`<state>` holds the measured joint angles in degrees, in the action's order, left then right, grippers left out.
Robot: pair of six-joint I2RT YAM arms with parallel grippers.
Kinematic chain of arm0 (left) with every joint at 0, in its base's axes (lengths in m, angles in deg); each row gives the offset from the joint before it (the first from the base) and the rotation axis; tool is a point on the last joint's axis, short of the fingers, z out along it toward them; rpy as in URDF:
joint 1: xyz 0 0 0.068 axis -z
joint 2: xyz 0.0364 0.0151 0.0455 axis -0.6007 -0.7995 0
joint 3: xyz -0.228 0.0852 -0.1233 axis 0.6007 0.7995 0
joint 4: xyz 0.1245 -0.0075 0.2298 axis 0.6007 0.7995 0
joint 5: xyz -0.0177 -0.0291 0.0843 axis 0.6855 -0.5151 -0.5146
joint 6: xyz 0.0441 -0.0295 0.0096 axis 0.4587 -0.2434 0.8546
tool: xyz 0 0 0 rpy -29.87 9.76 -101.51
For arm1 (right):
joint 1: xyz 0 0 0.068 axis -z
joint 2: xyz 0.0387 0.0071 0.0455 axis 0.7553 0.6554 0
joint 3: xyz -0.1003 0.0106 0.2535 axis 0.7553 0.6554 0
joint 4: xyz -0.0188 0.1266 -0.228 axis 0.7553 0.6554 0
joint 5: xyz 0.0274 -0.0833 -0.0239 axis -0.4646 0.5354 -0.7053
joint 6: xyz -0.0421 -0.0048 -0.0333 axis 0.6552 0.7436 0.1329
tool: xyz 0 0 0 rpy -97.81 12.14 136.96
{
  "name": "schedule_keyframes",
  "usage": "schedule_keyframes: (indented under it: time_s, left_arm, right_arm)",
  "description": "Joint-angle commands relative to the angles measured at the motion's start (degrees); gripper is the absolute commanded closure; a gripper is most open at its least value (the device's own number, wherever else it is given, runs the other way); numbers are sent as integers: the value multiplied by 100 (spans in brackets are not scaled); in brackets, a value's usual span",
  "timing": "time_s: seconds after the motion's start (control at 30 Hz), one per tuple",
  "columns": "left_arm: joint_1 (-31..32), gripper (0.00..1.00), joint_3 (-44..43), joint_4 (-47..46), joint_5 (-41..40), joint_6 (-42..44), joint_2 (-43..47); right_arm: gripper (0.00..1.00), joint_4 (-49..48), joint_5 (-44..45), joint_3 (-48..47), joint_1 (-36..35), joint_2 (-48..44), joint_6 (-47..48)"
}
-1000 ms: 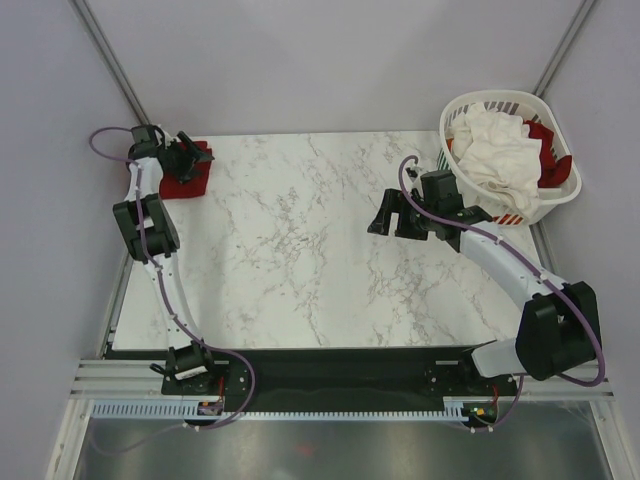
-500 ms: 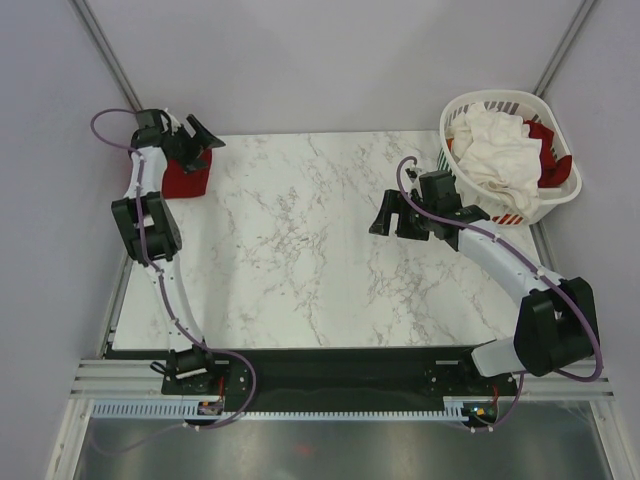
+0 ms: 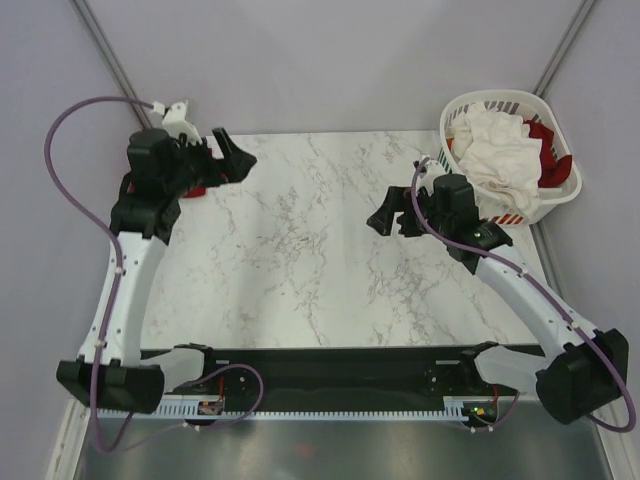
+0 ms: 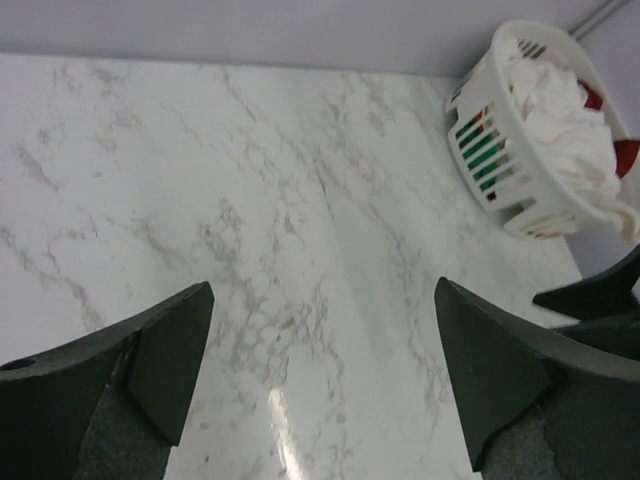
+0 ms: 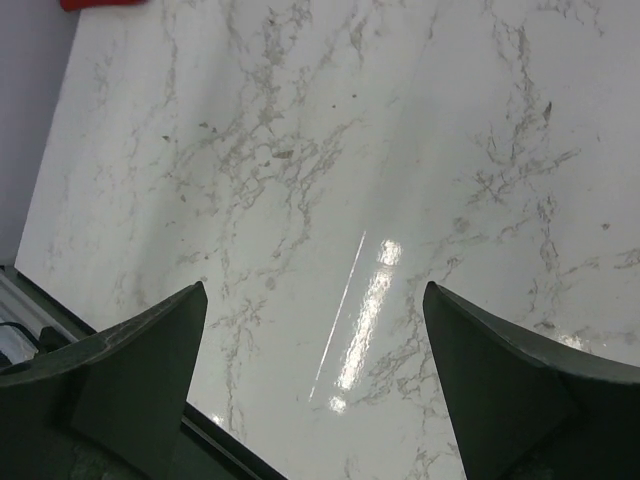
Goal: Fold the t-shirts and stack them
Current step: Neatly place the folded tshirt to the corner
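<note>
Left pincer point(image 3: 228, 163) risen clear of dark red t-shirt point(image 5: 105, 4), now spread
Right pincer point(image 3: 388, 215) spread, empty, above counter point(image 3: 300, 250); white t-shirt point(image 3: 495, 150) heaped in basket point(image 3: 510, 97) at far right corner

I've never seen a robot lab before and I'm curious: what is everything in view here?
table: one, white marble, centre.
basket: one, white, far right corner.
white shirts: a heap, count unclear, white, in the basket.
red cloth: count unclear, dark red, in the basket beside the white heap.
red shirt: one, dark red, far left corner, partly hidden by the left arm.
left arm: one, white and black, left side, jaws open, empty.
right arm: one, white and black, right side, jaws open, empty.
</note>
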<state>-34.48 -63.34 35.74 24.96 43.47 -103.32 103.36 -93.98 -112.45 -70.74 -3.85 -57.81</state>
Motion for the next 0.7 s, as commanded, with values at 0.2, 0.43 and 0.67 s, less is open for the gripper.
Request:
schedule_keyframes:
  time_s: [0.2, 0.43, 0.67]
  left_arm:
    - [274, 0, 2313, 26, -1159, 531, 806]
    - [205, 0, 3805, -1564, -2759, -304, 2765]
    - [-77, 0, 3790, -1594, -1838, -306, 2828]
  right_arm:
    - [2, -1528, 660, 1170, -177, -1876, -54]
    - [2, -1476, 679, 1127, -177, -1790, 17]
    - [2, -1775, 388, 1179, -177, -1728, 34]
